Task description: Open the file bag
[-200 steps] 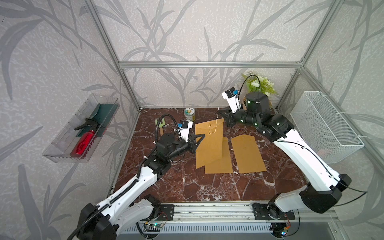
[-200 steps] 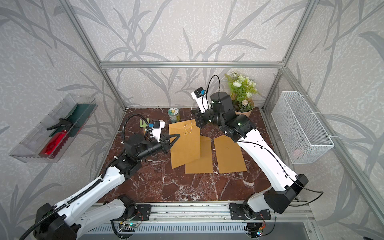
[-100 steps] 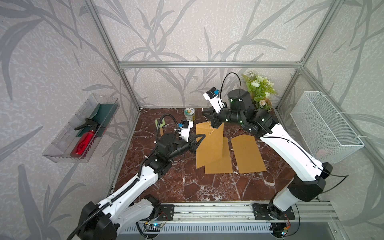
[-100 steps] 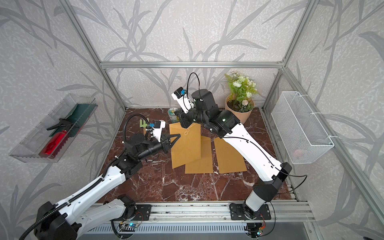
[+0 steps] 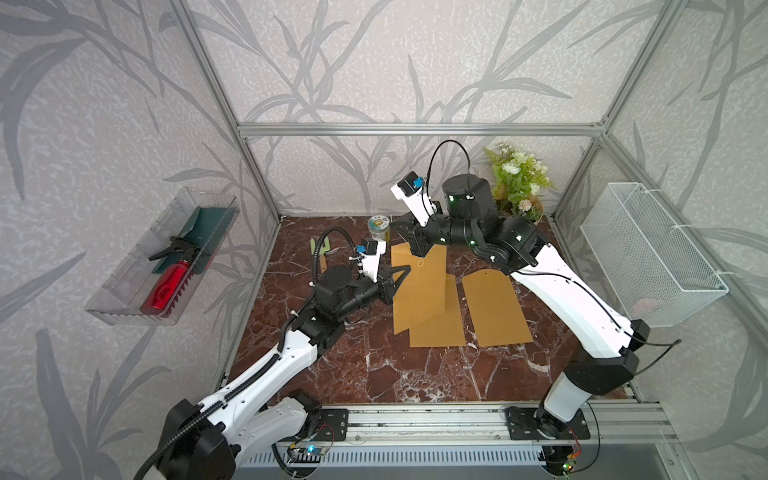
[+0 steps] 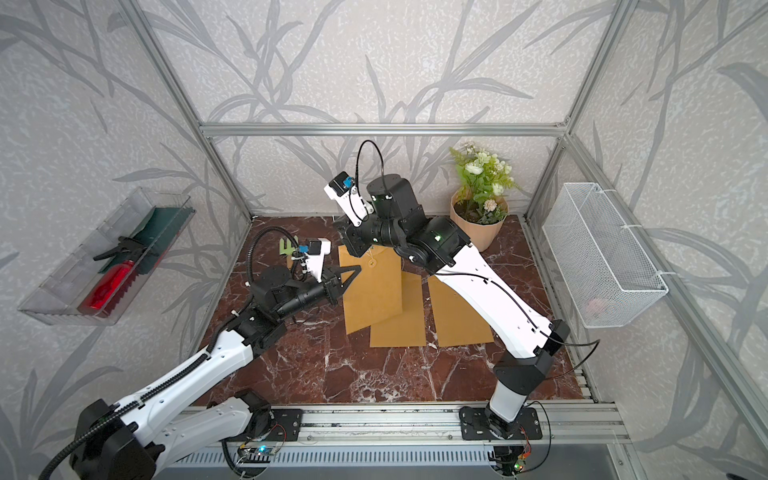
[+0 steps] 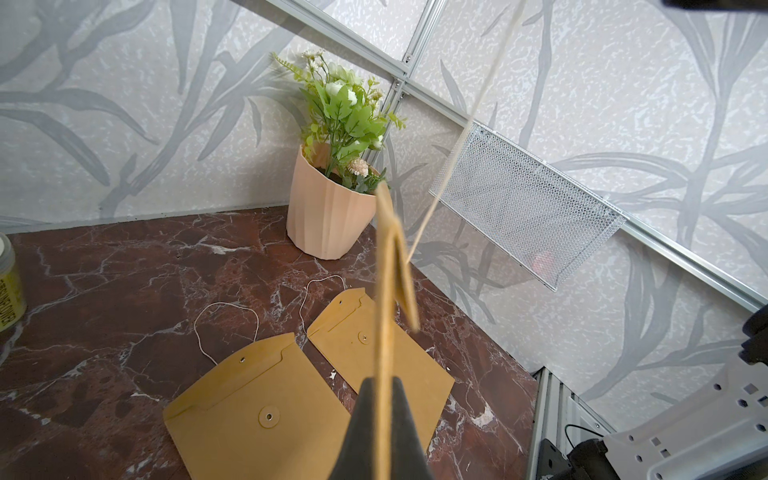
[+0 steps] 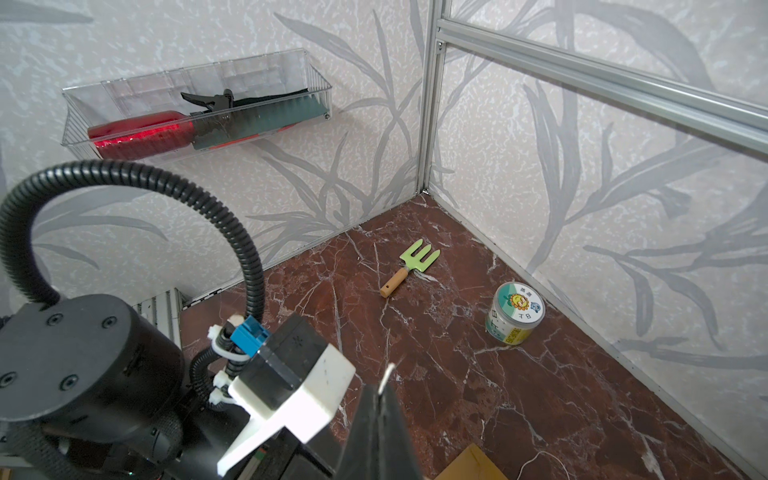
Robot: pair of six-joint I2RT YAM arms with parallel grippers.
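**Opening the file bag: freeing the string.** The left gripper is clamped on the left edge of the bag and holds it lifted and tilted above the table. In the left wrist view the bag appears edge-on between the closed fingers.

Two spare bags lie flat on the table, below and to the right of the held one, with their strings loose.

The right gripper sits at the far top corner of the bag, pinched shut on the string. In the right wrist view a short white end pokes out past the fingertips. The string runs taut from beside the flap up towards that gripper.

Whether any turns remain around the button cannot be told.

Recommended technique:
- **Left gripper:** keep it firm and motionless, as the anchor. It holds the thin card at one edge only, so the bag will probably swing or bow under a sideways load.
- **Right gripper:** keep only light tension on the string. If turns remain, circle the button in the unwinding direction.
- **Risks:** a straight outward pull may tear the flap or drag the bag from the left fingers. A slack string may catch back on the button.
- **Then:** once the string hangs free, lift the flap away from the body.
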